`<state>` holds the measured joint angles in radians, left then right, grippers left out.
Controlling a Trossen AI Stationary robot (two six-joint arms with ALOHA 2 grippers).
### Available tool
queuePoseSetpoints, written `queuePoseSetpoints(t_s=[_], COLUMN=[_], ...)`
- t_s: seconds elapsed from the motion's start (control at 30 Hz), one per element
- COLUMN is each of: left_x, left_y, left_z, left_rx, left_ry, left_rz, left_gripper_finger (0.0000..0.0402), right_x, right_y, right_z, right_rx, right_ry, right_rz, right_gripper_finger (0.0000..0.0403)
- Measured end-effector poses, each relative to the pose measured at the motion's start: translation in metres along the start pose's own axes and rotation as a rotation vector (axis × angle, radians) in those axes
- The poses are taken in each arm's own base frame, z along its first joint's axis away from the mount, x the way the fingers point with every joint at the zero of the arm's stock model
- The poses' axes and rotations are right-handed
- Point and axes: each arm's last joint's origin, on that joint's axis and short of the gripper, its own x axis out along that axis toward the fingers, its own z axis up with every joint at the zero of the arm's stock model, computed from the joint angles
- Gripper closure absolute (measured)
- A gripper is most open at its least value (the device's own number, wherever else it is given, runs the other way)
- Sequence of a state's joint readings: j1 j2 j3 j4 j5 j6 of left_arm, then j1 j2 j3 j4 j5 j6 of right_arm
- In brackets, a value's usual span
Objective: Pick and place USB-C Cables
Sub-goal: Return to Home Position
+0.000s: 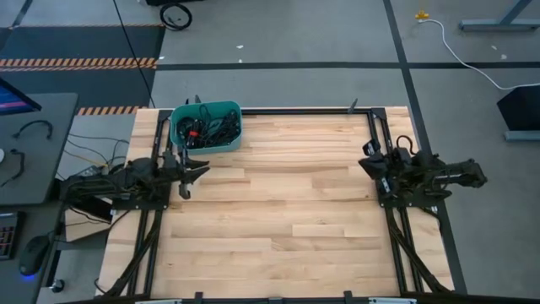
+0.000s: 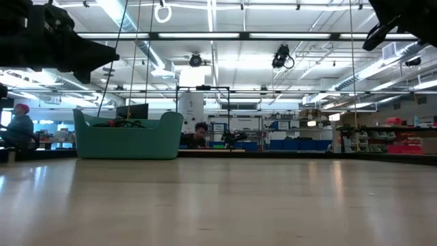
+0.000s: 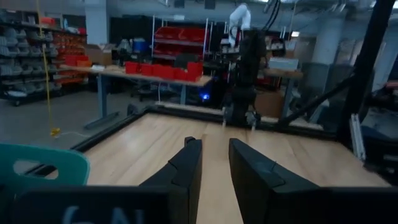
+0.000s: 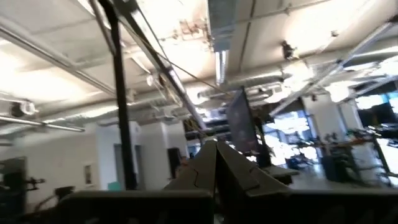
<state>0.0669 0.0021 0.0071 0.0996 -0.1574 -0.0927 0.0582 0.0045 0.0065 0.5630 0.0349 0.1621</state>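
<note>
— Left tool (image 1: 194,177), seen from above, spread and empty near the teal bin (image 1: 234,110); USB-C cables (image 1: 207,127) heaped inside; low view?
— They top its rim; right wrist: right tool (image 4: 216,162) pressed together; light, floppy stuff, I'd pinch mid-bundle.

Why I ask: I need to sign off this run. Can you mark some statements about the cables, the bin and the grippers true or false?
1. The USB-C cables lie inside the teal bin. True.
2. One cable lies out on the bare wood. False: every cable in view is in the bin, and none shows on the table.
3. The left gripper holds a cable. False: it is open with nothing between its fingers, beside the bin.
4. The right gripper is shut. True.
5. The bin stands on the right arm's side. False: it sits in the far corner on the left arm's side.
</note>
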Motion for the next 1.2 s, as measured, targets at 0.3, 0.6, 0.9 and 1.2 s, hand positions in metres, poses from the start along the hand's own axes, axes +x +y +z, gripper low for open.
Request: queuePoseSetpoints(t_s=[0.3,0.6,0.9,1.2], left_x=[0.0002,0.0003,0.0003,0.0003], left_y=[0.0,0.0,0.0,0.0], left_z=[-0.0004,-0.0004,-0.0004,-0.0004], left_rx=[0.001,0.001,0.001,0.006], left_ry=[0.005,0.004,0.004,0.003], left_rz=[0.0,0.0,0.0,-0.001], left_gripper_finger=[0.0317,0.0314,0.0314,0.0318], right_x=[-0.0001,0.0,0.0,0.0], right_y=[0.0042,0.0041,0.0041,0.0025], right_z=[0.0009,0.0008,0.0008,-0.0037], right_rx=[0.026,0.025,0.025,-0.218], right_ry=[-0.008,-0.008,-0.008,0.035], right_rz=[0.047,0.044,0.044,0.015], right_gripper_finger=[0.0391,0.0391,0.0391,0.0391])
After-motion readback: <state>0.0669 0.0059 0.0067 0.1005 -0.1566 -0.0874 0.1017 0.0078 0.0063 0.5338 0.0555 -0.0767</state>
